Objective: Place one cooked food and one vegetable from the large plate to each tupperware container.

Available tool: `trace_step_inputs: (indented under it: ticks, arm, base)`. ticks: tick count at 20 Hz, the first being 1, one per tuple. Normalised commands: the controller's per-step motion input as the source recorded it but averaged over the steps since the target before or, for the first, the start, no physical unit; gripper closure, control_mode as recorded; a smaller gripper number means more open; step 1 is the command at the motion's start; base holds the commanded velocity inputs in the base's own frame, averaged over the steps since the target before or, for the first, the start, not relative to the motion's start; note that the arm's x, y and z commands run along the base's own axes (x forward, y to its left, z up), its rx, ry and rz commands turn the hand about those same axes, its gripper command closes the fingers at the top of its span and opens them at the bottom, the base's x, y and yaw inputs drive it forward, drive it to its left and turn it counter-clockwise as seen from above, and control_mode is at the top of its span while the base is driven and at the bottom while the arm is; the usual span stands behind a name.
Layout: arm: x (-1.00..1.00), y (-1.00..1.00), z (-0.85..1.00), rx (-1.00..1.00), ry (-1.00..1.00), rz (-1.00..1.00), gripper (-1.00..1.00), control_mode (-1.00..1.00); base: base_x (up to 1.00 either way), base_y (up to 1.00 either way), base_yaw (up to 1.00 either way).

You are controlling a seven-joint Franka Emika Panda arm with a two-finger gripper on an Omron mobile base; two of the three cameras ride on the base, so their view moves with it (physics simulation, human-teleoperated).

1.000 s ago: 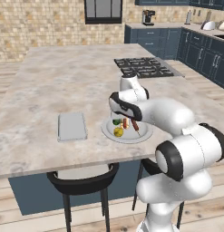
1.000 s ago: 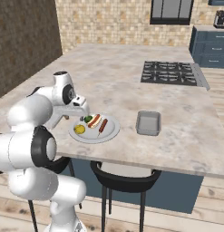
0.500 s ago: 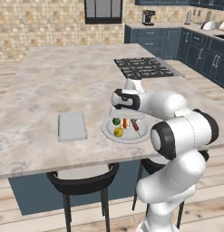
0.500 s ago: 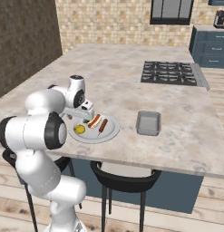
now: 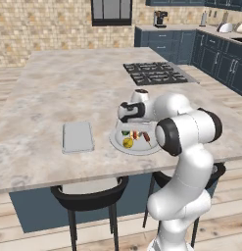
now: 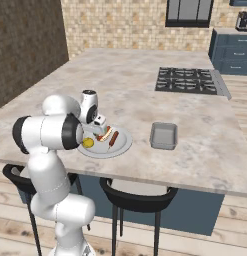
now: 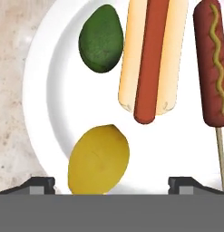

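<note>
Hand view puts my gripper, jaws apart and empty, over the round grey-white large plate: dark green avocado at 11 o'clock, yellow lemon-like vegetable at 6. I judge nothing moved; the grey rectangular tupperware container sits bare.

This is a home kitchen, rendered rather than real. A marble-topped island carries a built-in gas cooktop, with dark stools tucked under its edge. Navy cabinets, a coffee machine, a window and stone-tiled walls stand behind.
</note>
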Motion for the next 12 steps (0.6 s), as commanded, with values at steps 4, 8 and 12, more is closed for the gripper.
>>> trace_step_inputs:
  ticks: [4,8,12]
  arm:
    - [0.10,0.25,-0.33,0.00,0.00,0.00,-1.00,-1.00]
    - [-0.30,0.21,-0.01,-0.02,0.00,-0.01,-1.00,-1.00]
    - [-0.52,0.00,0.00,-0.01,0.00,-0.07,-1.00,-1.00]
  base:
    - [0.00,0.00,0.00]
    - [0.00,0.00,0.00]
    - [0.00,0.00,0.00]
